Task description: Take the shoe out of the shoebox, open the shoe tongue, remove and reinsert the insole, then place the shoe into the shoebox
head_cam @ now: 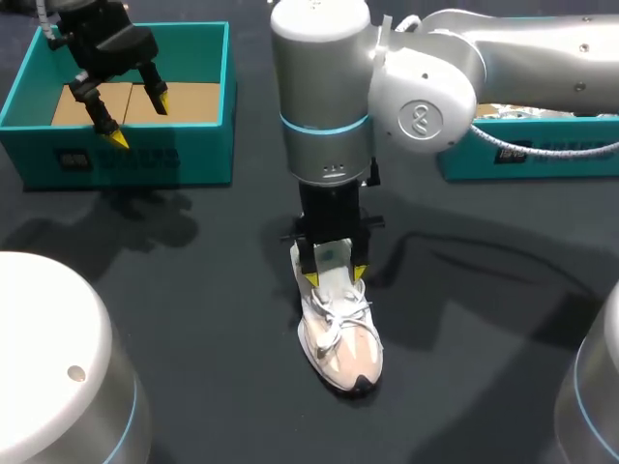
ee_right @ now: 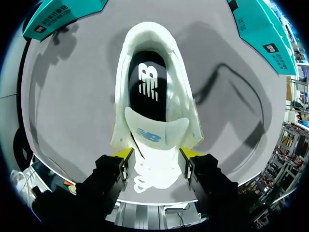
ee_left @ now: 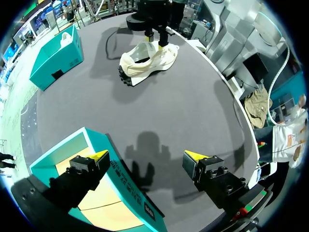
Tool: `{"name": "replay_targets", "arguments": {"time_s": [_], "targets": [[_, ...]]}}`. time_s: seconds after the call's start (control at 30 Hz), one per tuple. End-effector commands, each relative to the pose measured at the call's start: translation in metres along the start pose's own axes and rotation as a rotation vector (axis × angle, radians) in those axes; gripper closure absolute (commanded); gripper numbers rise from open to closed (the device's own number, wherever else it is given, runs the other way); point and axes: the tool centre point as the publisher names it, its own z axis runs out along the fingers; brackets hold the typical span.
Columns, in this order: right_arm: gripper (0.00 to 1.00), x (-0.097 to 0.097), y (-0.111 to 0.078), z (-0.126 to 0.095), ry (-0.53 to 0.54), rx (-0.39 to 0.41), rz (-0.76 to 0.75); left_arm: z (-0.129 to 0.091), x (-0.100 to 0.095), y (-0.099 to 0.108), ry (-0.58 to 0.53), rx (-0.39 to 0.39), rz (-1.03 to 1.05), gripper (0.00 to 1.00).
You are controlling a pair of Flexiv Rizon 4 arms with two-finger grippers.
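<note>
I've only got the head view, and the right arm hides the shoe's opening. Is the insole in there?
Observer: Yes. The right wrist view shows a black insole lying inside the white shoe.
Operator: And the tongue?
Observer: The tongue sits right at the right gripper, leaving the insole's heel end uncovered.
Operator: Is the shoe tipped?
Observer: No. Seen side-on in the left wrist view, it stands level on the table.
</note>
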Motion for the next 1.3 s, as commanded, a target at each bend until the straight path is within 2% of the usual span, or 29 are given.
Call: {"name": "replay_targets", "arguments": {"time_s": [0.03,0.37,0.57,0.63,0.73,0.93,1.3], "targets": [[0.50,0.000,-0.013,-0.007,-0.010,-0.014,0.016,0.000,0.001,0.000,0.000,-0.002,0.000,0.00],[0.53,0.004,-0.052,-0.018,-0.018,-0.029,0.042,0.000,0.001,0.000,0.000,-0.002,0.000,0.00],[0.64,0.007,-0.068,-0.025,-0.029,-0.050,0.050,0.000,0.001,0.000,0.000,-0.002,0.000,0.00],[0.73,0.007,-0.068,-0.027,-0.036,-0.057,0.043,0.000,0.001,0.000,0.000,-0.002,0.000,0.00],[0.75,0.005,-0.062,-0.030,-0.050,-0.061,0.019,0.000,0.001,0.000,0.000,-0.002,0.000,0.00],[0.73,0.001,-0.041,-0.030,-0.060,-0.067,-0.032,0.000,0.001,0.000,0.000,-0.002,0.000,0.00],[0.71,-0.011,0.004,-0.016,-0.033,-0.090,-0.109,0.000,0.001,0.000,0.000,-0.002,0.000,0.00]]}}
